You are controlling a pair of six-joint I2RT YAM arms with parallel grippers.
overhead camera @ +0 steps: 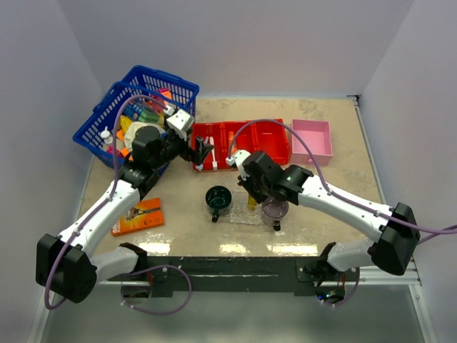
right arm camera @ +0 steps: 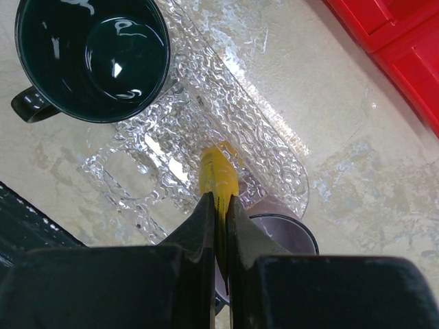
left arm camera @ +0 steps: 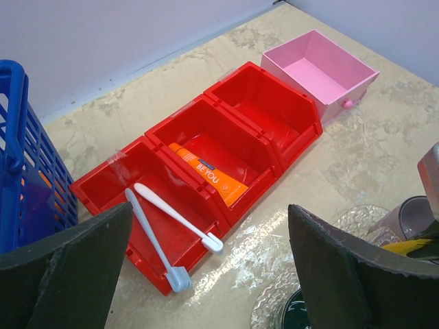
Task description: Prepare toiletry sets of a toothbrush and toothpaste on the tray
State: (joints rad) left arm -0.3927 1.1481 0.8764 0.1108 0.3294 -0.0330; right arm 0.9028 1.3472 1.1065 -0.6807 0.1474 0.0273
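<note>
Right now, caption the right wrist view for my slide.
Right tool pinches a yellow tube above the clear tray beside a dark mug.

White shells are seen along the left arm and the right arm, broken up by chunky black joints. A purple cable is looped over each, and a white boxy housing is carried at the wrist. Up close, the left gripper is shown with thick, matte, dark grey fingers; the right gripper is fitted with black ones.
</note>
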